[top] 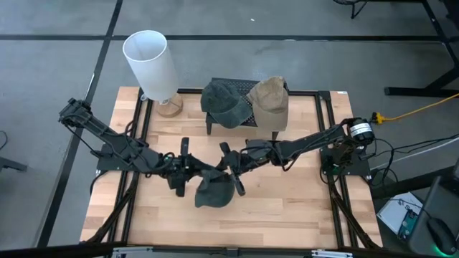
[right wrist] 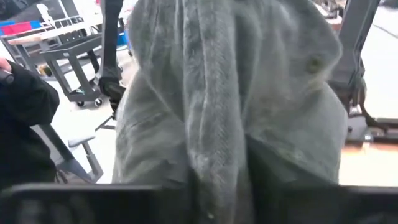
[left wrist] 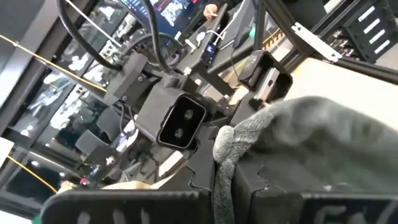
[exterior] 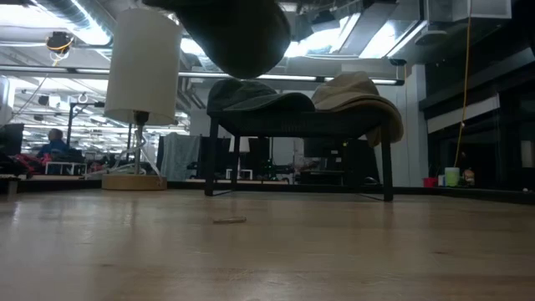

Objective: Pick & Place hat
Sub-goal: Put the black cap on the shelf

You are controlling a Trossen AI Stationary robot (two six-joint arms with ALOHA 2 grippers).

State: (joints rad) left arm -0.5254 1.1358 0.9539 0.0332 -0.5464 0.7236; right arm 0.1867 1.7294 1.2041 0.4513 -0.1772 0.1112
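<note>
I have the dark hat (top: 214, 192) hanging between both grippers above the front middle of the table (top: 287, 215); in the low view it hangs at the top of the picture, clear of the boards. The left gripper (top: 188, 167) is clamped shut on one edge, and its wrist view shows the grey knit fabric folded between the fingers (left wrist: 283, 196). The right gripper (top: 233, 174) has its jaws drawn in on the opposite edge, with a ridge of cloth bunched between the fingers (right wrist: 286, 180); I judge it a grip, though whether it is fully seated I cannot tell. The hat looks soft and light: it sags into a pouch and creases where pinched, so it will not keep its shape or resist the jaws. I judge slip the main risk, since a thin fold can pull out under sideways tension. The hemmed rim, where the fabric is doubled, is the better place to hold, not the crown. Two other hats, a dark one (top: 224, 102) and a tan one (top: 270, 97), lie on the rack (top: 247, 119) at the back, beside the lamp (top: 152, 64).
</note>
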